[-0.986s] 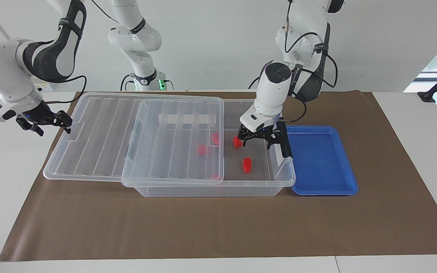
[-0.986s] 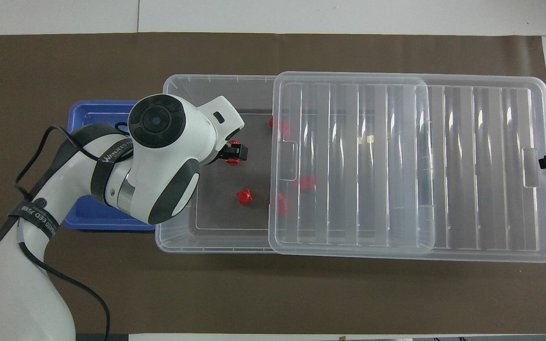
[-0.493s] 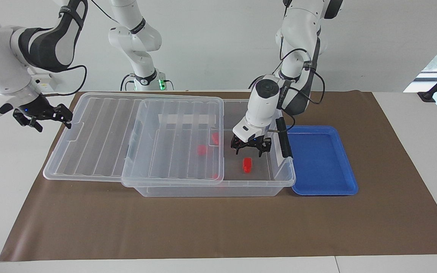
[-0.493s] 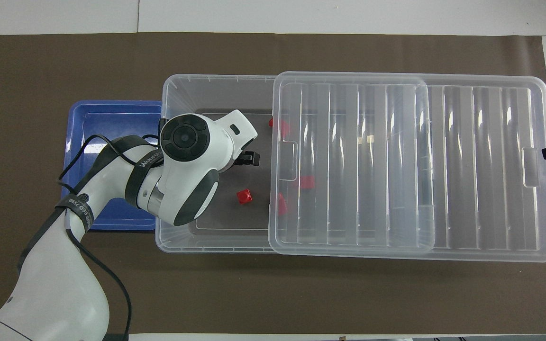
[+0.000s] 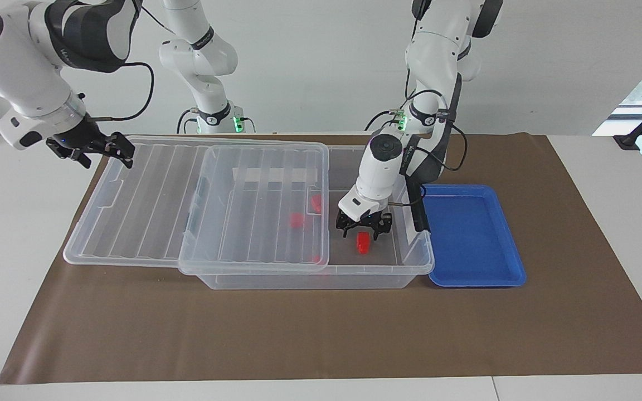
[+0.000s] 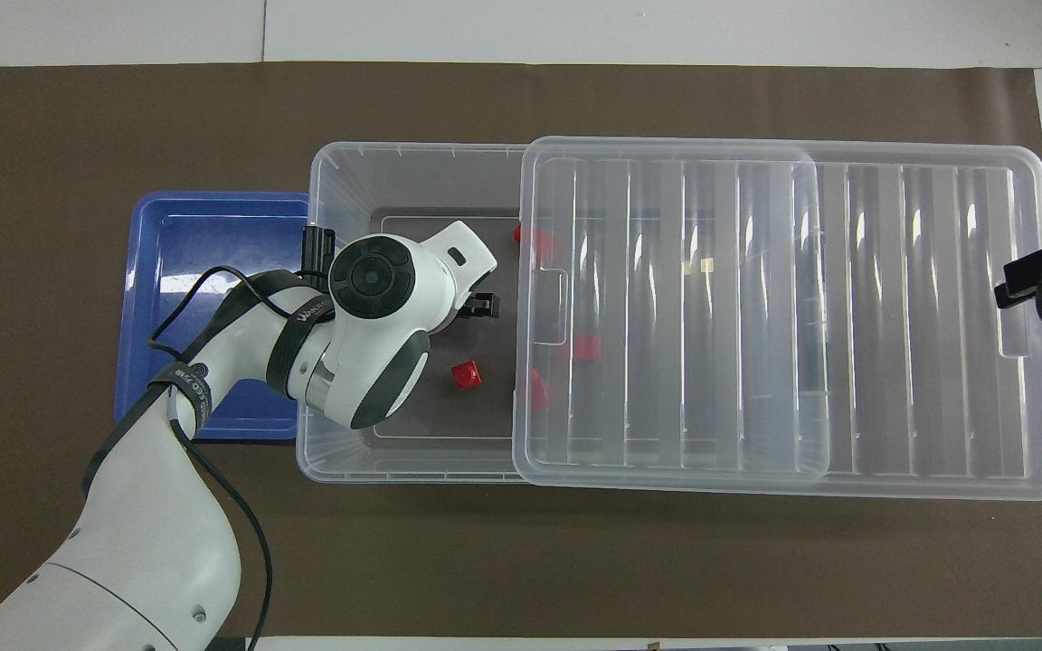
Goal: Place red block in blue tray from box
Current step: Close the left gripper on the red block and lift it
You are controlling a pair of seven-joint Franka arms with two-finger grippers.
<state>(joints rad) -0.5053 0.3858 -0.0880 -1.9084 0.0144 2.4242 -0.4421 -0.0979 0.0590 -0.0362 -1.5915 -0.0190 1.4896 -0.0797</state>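
Observation:
The clear box [image 5: 410, 262] [image 6: 331, 181] has its ribbed lid [image 5: 148, 195] [image 6: 919, 316] slid toward the right arm's end, so one end is uncovered. My left gripper [image 5: 363, 229] is down in that uncovered end. It is open, with one fingertip on each side of the top of a red block [image 5: 363, 243]. Whether they touch it I cannot tell. In the overhead view the wrist hides this block and one finger [image 6: 482, 307] shows. The blue tray [image 5: 471, 234] [image 6: 204, 262] lies beside the box, with nothing in it.
Another red block [image 6: 466, 374] lies in the uncovered end, nearer the robots. More red blocks [image 5: 297, 220] [image 6: 585, 347] show through the lid. My right gripper [image 5: 106, 156] [image 6: 1018, 289] hangs open over the lid's overhanging end. A brown mat [image 5: 321, 334] covers the table.
The left gripper has come down into the box onto the red block, and its fingers have drawn in a little. The right gripper has risen and moved in over the lid's end.

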